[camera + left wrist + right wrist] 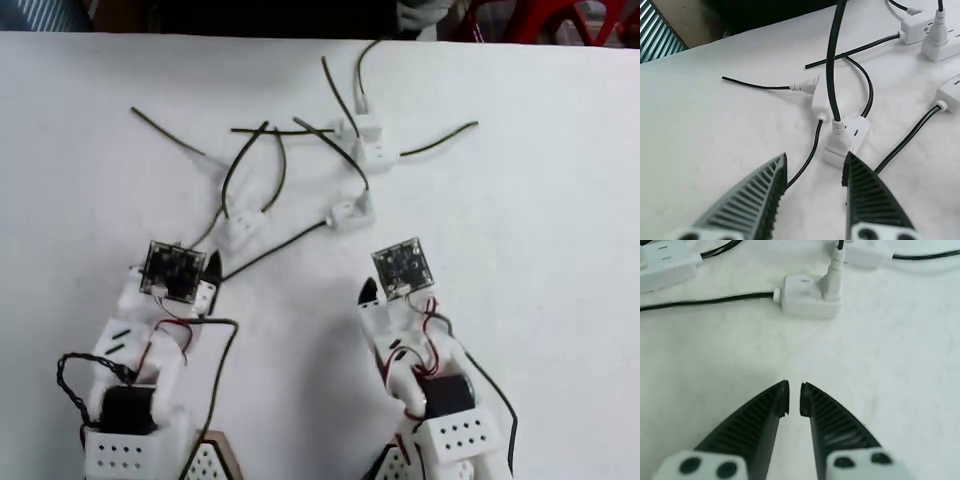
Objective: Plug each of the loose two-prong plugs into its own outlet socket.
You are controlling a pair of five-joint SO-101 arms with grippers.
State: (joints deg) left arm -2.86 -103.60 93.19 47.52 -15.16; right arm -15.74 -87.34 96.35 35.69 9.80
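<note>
The left end effector (815, 167) stands open, with nothing between its dark ribbed fingers (760, 200), low over the white desk (540, 200). Just ahead at its 12 o'clock, a white two-prong plug on a thick black cord (836, 145) touches a small white outlet socket (857, 129) with two slots showing. Its prongs look seated. Farther out at 12 o'clock, a second white outlet socket (819, 100) takes a slim white plug (805, 86) from its 10 o'clock side.

The right end effector (793, 400) is closed to a thin slit and holds nothing. At its 12 o'clock, a white rectangular outlet block (802, 302) has a white upright plug (832, 282) standing in it, apparently fully in.

The step in hand looks like the left arm's withdrawal from the thick-corded plug. The next move calls for backing the left arm away with nothing gripped. No plug is left to press in, as each socket already has its own.
</note>
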